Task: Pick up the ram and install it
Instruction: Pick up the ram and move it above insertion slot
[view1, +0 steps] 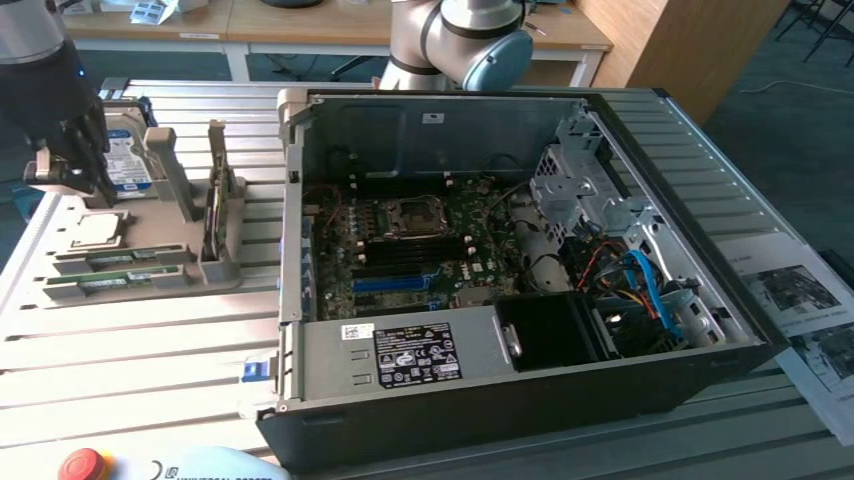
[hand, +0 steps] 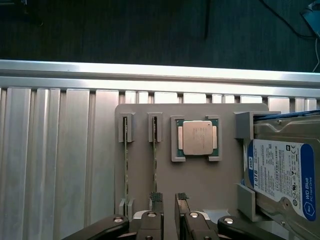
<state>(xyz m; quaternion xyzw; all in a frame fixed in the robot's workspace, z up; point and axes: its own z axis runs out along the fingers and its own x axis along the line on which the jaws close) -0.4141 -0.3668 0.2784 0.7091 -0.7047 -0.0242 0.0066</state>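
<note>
Two ram sticks stand on edge in slots of the grey holder (hand: 200, 185): one ram (hand: 155, 160) nearer the silver processor chip (hand: 199, 137), the other ram (hand: 126, 160) beside it. In the exterior view the rams (view1: 118, 263) lie at the holder's near end on that view's left. My gripper (hand: 169, 200) hangs above the holder, open, with nothing between its fingers. One fingertip (hand: 156, 198) sits over the end of the ram nearer the chip. In the exterior view the gripper (view1: 67, 175) is above the holder's far part. The motherboard's blue slot (view1: 394, 283) lies inside the open computer case (view1: 534, 390).
A hard drive with a blue-and-white label (hand: 282, 175) stands in the holder beside the chip. An upright grey bracket (view1: 216, 200) rises from the holder. The ribbed metal table (view1: 134, 350) ends close beyond the holder. Papers (view1: 807, 300) lie at the exterior view's right.
</note>
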